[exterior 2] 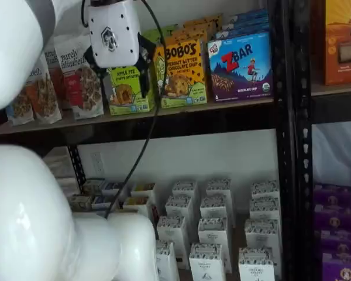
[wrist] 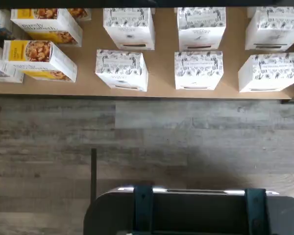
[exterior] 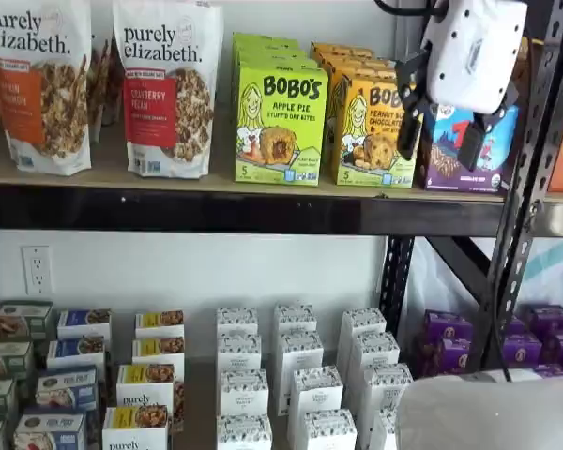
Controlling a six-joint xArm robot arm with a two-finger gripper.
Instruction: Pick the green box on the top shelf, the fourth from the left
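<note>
Gripper [exterior: 443, 136]: your black fingers hang apart, holding nothing, upper right of frame.
Green box [exterior: 279, 122]: upright on the top shelf [exterior: 216, 211], upper centre, untouched.

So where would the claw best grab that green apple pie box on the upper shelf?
Probably by its two narrow side walls, coming straight in from the front. The green box stands upright at the front edge of the top shelf, with more green boxes behind it. The yellow box sits close beside it, so finger room there looks tight.
</note>
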